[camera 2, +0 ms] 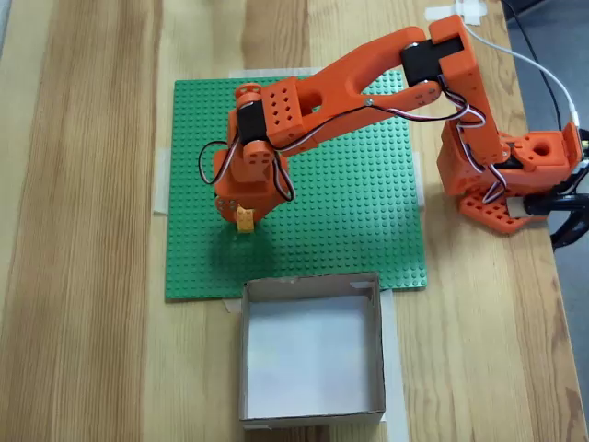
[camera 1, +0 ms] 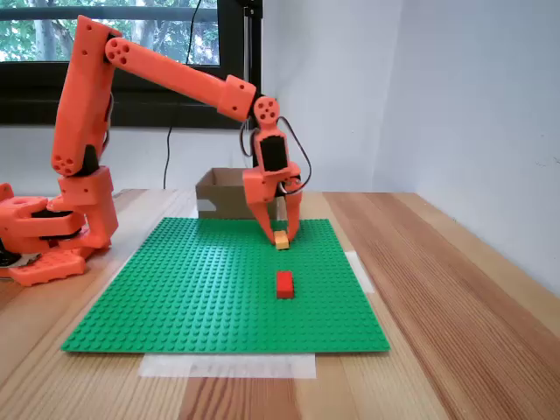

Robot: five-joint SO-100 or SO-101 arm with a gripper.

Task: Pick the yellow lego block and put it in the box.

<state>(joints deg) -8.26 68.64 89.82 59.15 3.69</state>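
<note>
The yellow lego block sits between the tips of my orange gripper, which is shut on it over the far part of the green baseplate. In the fixed view from above, the gripper casts a shadow on the plate, and the block still rests on the plate. The box, brown cardboard with a pale inside, stands open just off the plate's edge, a short way from the gripper.
A red brick lies on the baseplate nearer the front edge in the side-on fixed view. The arm's base stands beside the plate. White tape holds the plate to the wooden table.
</note>
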